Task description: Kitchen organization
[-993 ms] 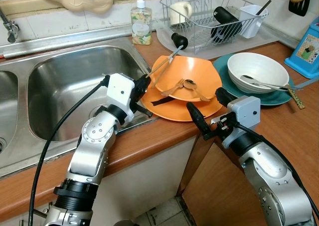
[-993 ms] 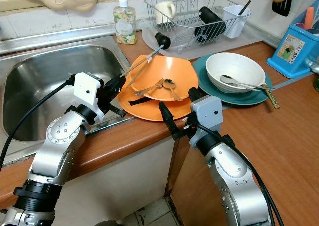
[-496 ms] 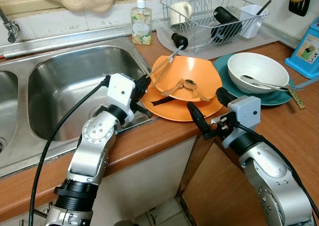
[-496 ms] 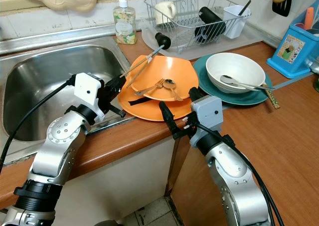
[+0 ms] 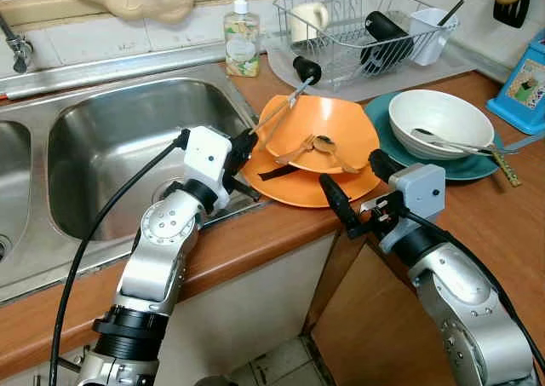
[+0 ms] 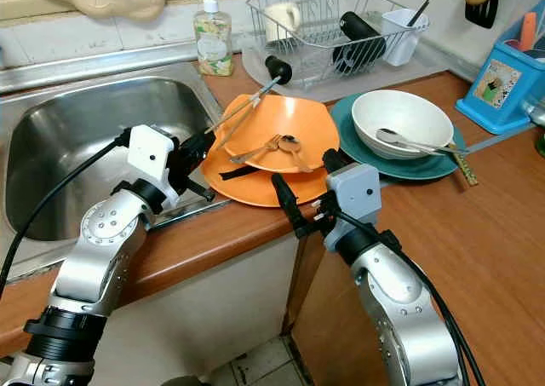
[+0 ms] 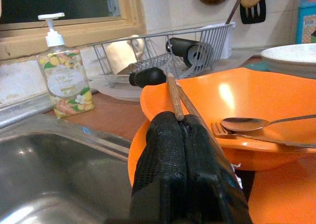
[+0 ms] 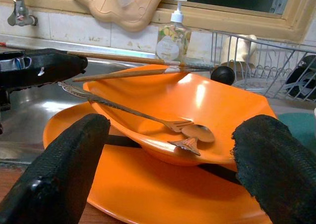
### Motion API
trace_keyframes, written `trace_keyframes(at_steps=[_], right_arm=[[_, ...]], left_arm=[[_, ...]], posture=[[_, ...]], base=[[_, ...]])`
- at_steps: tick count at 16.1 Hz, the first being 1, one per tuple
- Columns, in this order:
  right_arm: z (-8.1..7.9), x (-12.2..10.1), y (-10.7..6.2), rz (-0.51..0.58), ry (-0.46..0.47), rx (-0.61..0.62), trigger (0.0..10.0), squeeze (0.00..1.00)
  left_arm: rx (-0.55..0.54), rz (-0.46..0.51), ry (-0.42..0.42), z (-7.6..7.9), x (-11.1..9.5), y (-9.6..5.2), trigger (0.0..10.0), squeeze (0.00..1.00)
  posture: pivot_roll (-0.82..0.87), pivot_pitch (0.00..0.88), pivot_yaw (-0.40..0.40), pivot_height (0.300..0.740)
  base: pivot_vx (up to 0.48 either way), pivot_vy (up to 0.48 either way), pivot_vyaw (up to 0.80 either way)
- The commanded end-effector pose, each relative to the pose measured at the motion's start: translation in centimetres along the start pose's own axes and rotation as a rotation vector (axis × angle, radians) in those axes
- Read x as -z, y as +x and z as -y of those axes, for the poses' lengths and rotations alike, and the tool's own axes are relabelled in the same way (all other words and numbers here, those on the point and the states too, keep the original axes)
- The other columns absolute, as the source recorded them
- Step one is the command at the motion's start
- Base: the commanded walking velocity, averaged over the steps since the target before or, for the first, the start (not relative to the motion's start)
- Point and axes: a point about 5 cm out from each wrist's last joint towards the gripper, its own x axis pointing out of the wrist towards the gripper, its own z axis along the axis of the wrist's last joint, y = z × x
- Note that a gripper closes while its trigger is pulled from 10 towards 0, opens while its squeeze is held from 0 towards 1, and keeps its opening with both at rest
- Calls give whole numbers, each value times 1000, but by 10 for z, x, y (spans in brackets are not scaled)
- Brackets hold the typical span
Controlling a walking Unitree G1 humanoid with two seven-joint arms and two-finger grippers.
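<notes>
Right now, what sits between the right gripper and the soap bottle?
In the right wrist view, the orange bowl, holding a fork and spoon, with chopsticks across its rim.

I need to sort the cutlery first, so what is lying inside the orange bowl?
A fork and a spoon lie inside the orange bowl. Wooden chopsticks cross its rim, pinched by the left gripper. Whatever lies beneath the cutlery cannot be seen.

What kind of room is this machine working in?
Almost certainly a home kitchen. There is a steel sink set in a wooden counter, a wire dish rack with a mug in it, a soap bottle, and used orange plates with cutlery waiting to be sorted.
</notes>
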Motion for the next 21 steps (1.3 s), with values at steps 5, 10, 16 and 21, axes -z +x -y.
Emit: trace_keyframes(at_steps=[5, 10, 16, 21], right_arm=[[4, 3, 0, -13, -7, 2, 10000, 0], [8, -1, 3, -6, -26, -18, 10000, 0], [4, -1, 4, -6, -30, -47, 10000, 0], [5, -2, 6, -1, -32, -48, 10000, 0]], left_arm=[[-22, 1, 45, 0, -6, 7, 10000, 0], [-33, 25, 75, -2, -13, 9, 10000, 0], [-45, 27, 76, -2, -12, 7, 10000, 0], [-74, 80, 40, -7, -22, 7, 10000, 0]], posture=[[-19, 0, -4, 740], [-35, 0, -5, 740], [-33, 0, -10, 740], [-33, 0, -14, 740]], base=[[0, 0, 0], [0, 0, 0], [0, 0, 0], [0, 0, 0]])
